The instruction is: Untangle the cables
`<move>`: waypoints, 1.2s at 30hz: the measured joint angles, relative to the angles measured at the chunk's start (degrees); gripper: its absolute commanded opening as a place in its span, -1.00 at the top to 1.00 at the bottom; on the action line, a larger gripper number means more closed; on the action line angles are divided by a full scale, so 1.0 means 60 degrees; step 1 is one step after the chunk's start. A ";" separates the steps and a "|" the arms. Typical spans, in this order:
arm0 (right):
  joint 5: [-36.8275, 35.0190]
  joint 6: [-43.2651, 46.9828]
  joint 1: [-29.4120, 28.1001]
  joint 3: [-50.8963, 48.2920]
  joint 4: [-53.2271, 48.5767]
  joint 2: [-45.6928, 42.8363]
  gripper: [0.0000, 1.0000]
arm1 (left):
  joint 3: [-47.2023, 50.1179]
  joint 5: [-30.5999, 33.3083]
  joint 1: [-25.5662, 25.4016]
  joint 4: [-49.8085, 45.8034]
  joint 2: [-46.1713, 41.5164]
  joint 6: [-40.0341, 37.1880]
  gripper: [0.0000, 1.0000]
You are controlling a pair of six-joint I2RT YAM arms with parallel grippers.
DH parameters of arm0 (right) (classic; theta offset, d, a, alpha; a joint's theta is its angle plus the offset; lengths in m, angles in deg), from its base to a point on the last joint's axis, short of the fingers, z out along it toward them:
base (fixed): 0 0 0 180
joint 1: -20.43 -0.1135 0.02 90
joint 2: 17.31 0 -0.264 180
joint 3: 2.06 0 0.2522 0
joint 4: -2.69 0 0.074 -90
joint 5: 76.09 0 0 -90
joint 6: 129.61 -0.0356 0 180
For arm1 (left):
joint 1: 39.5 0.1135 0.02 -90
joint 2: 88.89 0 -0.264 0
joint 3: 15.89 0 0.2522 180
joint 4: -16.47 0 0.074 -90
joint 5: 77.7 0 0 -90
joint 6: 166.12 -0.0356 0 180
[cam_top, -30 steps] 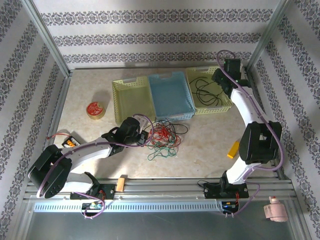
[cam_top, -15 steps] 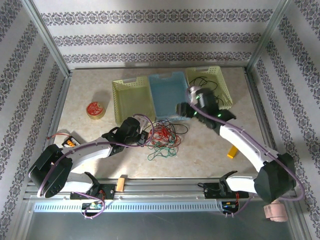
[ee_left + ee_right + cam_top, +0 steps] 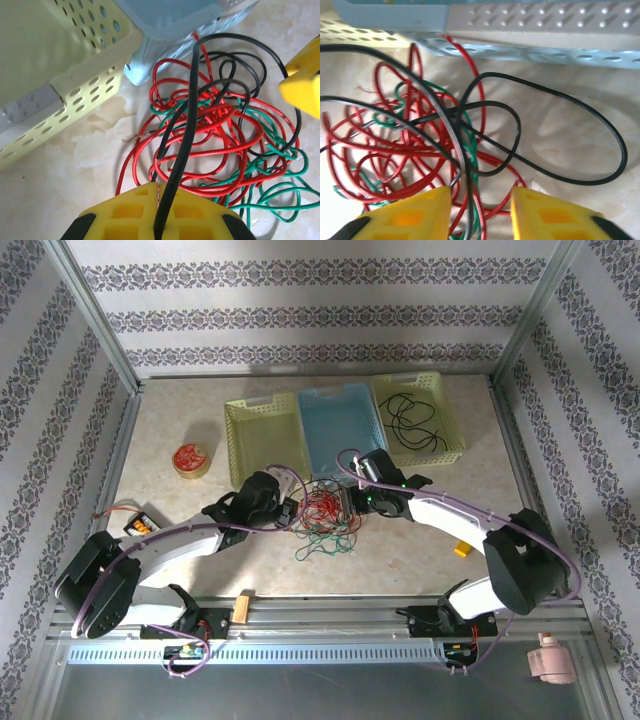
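The cables [image 3: 325,512] lie as a tangle of thin red, green and black strands on the table, just in front of the blue basket. My left gripper [image 3: 290,512] sits at the tangle's left edge. Its yellow jaws [image 3: 161,192] are shut on a black cable [image 3: 187,120] that rises over the red loops. My right gripper [image 3: 350,502] is low over the tangle's right side. Its fingers [image 3: 481,200] stand open, with red, green and black strands [image 3: 470,165] running between them. One right fingertip [image 3: 302,80] shows in the left wrist view.
Three baskets stand at the back: a yellow one [image 3: 262,435], a blue one [image 3: 340,430] and a yellow-green one [image 3: 448,418] that holds a loose black cable [image 3: 412,420]. A red round tin [image 3: 190,458] is at the left, a small yellow block [image 3: 466,540] at the right.
My right arm has swung from the back right basket down to the tangle's right side, and its jaws have narrowed. The left arm has not moved.
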 measured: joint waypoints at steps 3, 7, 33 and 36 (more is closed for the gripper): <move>-0.0091 -0.0025 0.0157 0.0044 0.0164 0.0368 0.62 | -0.0040 -0.0004 0.0000 -0.0007 -0.0117 0.0000 1.00; -0.0186 -0.0098 0.0251 0.0175 0.0353 0.0576 0.97 | -0.0040 -0.0007 0.0000 -0.0015 -0.0408 0.0007 1.00; -0.2911 0.0943 -0.0299 0.1577 0.0506 -0.3115 1.00 | -0.1275 0.1082 -0.0004 -0.1104 -0.0976 0.0051 0.64; -0.3679 0.0900 -0.0073 0.1581 0.0484 -0.3457 1.00 | -0.1588 0.1515 0.0004 -0.1351 -0.0980 -0.0018 -0.32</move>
